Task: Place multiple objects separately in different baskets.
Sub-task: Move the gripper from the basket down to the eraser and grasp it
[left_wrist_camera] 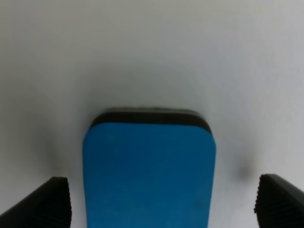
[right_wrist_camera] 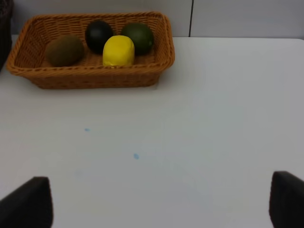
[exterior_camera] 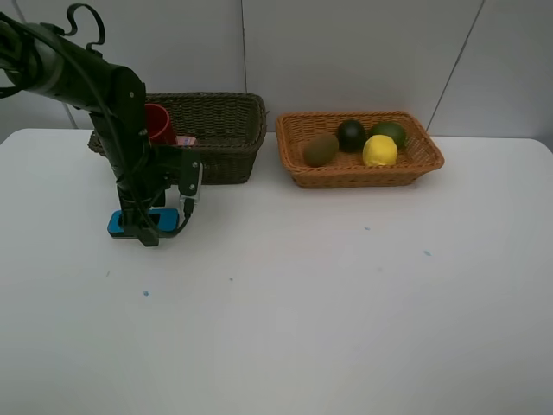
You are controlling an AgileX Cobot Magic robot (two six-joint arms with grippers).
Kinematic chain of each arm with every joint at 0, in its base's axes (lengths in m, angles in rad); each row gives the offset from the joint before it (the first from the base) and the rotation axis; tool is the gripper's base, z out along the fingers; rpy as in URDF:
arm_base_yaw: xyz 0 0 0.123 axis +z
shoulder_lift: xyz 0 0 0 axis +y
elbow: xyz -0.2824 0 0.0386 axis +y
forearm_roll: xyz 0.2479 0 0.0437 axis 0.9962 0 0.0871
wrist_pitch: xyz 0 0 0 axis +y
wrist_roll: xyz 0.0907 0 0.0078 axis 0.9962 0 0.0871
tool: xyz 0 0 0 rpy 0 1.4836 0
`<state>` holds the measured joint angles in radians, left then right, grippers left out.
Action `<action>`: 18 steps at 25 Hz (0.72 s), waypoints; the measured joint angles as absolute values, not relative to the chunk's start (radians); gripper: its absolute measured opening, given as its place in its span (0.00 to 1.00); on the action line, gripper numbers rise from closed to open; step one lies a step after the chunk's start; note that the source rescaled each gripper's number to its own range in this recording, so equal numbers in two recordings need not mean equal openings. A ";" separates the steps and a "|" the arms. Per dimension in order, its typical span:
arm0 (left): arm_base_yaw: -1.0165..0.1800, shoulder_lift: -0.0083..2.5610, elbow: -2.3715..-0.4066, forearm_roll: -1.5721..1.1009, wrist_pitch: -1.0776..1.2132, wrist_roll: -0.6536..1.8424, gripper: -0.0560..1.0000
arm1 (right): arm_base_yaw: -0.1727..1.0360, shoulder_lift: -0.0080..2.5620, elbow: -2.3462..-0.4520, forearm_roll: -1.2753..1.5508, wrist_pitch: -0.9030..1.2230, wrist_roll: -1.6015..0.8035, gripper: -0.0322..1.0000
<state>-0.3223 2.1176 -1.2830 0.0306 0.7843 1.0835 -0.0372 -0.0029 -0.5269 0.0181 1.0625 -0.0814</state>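
Note:
The blue eraser block (exterior_camera: 138, 222) lies on the white table in front of the dark olive basket (exterior_camera: 226, 130). My left gripper (exterior_camera: 144, 233) is down over it, open. In the left wrist view the eraser (left_wrist_camera: 148, 166) lies between the two fingertips (left_wrist_camera: 47, 204), with a gap on each side. The red-brown cup (exterior_camera: 158, 121) and a pink item (exterior_camera: 186, 140) sit in the dark basket. The orange-tan basket (exterior_camera: 423, 160) holds the kiwi (exterior_camera: 320, 150), mangosteen (exterior_camera: 351, 135), lime (exterior_camera: 389, 132) and lemon (exterior_camera: 379, 150). My right gripper (right_wrist_camera: 156, 204) is open and empty above bare table. The white pen is not in view.
The orange-tan basket (right_wrist_camera: 90, 78) with its fruit lies ahead in the right wrist view. The table (exterior_camera: 346, 294) has a few small blue specks. A white panelled wall stands behind the baskets.

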 joint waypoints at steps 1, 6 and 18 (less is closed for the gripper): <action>-0.322 2.120 -1.283 0.031 0.784 1.083 0.99 | -0.037 -0.003 -0.527 0.018 1.062 -0.081 1.00; -0.322 2.125 -1.283 0.031 0.784 1.083 0.99 | -0.037 -0.003 -0.527 0.018 1.062 -0.081 1.00; -0.322 2.125 -1.283 0.031 0.779 1.083 0.75 | -0.037 -0.003 -0.527 0.018 1.062 -0.081 1.00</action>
<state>-0.3223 2.1248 -1.2830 0.0306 0.7789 1.0835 -0.0372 -0.0029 -0.5269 0.0181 1.0625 -0.0814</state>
